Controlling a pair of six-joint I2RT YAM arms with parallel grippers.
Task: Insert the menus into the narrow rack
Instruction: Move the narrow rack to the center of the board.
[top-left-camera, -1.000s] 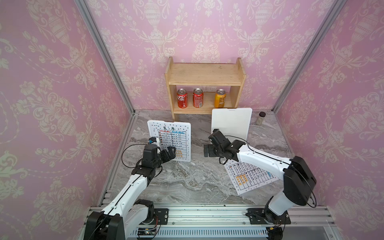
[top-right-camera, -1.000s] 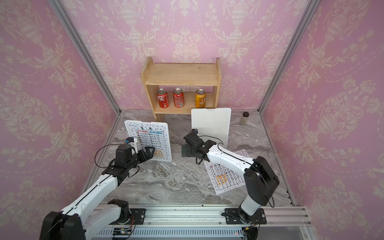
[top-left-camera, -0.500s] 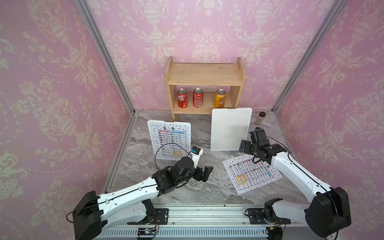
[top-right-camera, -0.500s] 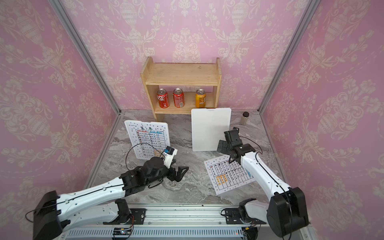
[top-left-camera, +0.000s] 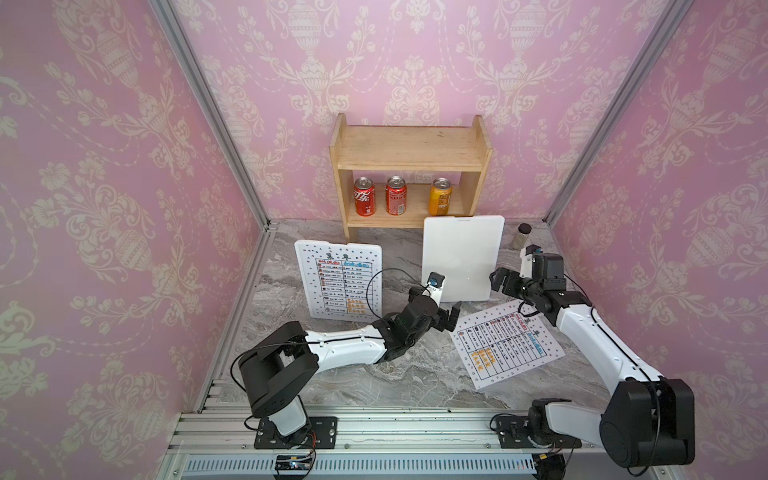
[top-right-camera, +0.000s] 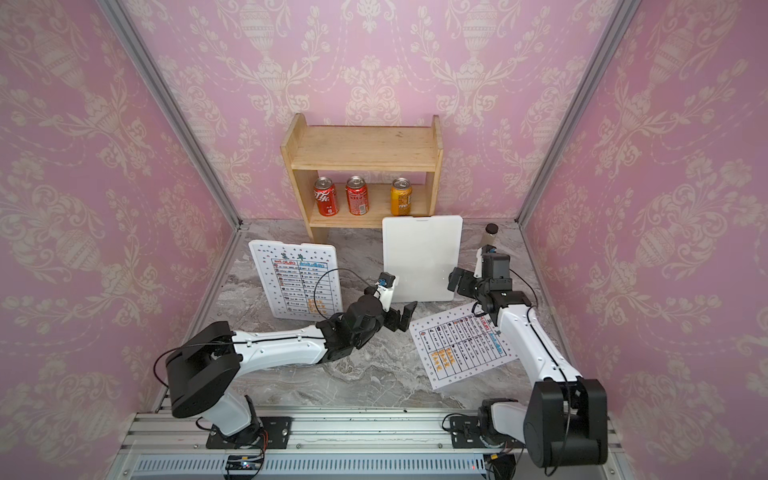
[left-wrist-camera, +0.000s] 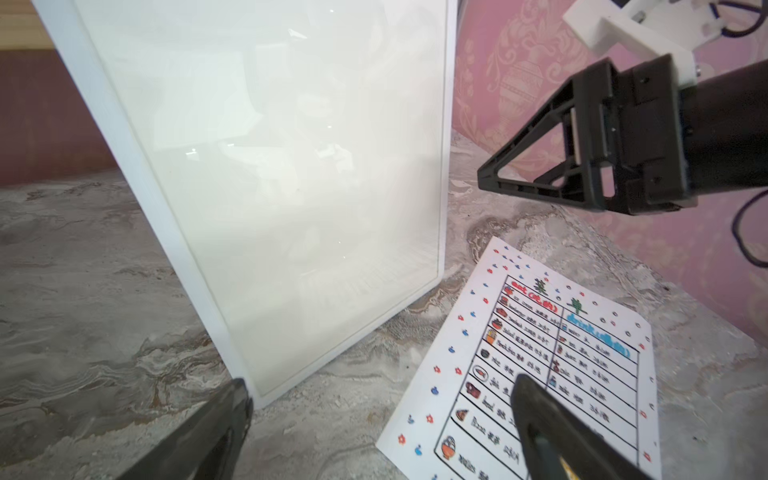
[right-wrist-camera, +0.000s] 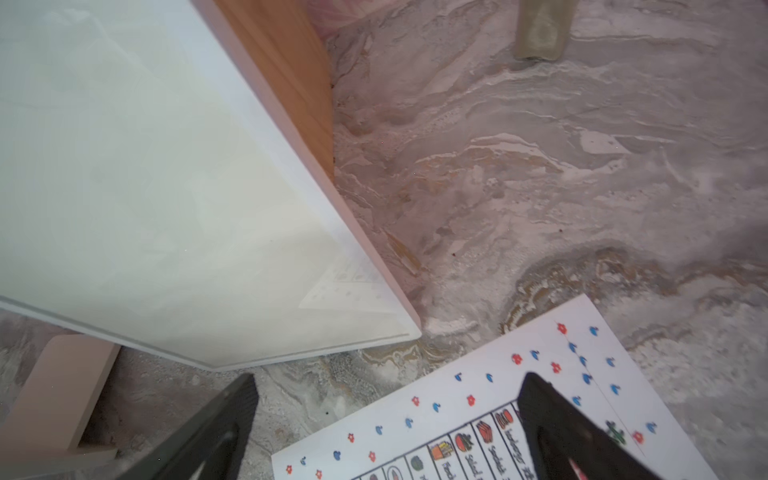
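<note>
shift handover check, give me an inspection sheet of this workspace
surface: marble table, nothing spilled seen
job's things: one menu upright in a white rack; loose menu flat in front of the empty rack
clutter: small jar near the empty rack
grippers: left gripper and right gripper both open, holding nothing
cables: black cable loops above the left wrist
surroundings: wooden shelf with three cans; pink patterned walls

Left claw (top-left-camera: 453, 318) nearer flat menu (top-left-camera: 509, 347)
</note>
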